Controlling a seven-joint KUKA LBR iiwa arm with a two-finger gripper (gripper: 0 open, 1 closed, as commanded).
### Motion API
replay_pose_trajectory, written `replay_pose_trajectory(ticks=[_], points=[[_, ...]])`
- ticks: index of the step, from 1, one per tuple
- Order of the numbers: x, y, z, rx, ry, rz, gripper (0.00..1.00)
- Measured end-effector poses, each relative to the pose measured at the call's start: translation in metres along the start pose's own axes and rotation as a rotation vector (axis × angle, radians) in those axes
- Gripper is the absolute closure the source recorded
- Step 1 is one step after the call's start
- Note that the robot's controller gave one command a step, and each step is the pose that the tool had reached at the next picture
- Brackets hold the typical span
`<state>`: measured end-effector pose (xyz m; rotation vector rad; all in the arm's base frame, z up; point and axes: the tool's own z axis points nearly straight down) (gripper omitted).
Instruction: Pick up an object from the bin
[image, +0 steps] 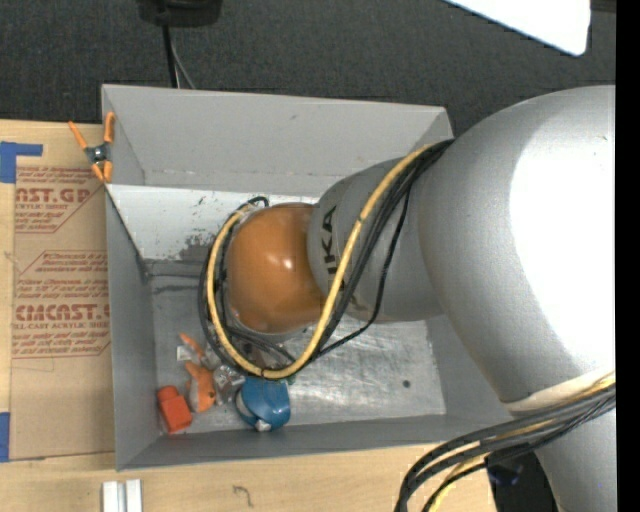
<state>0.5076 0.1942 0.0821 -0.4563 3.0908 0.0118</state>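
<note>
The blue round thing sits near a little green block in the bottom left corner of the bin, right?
Not quite. The block is orange, not green. The camera view shows it in the bottom left corner of the bin, with the blue round thing near it, just to its right.
</note>
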Motion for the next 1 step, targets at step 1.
replay_pose_trajectory(ticks=[1], points=[[-0.0051, 0.0049, -0.1826, 0.004, 0.014, -0.064, 1.0]])
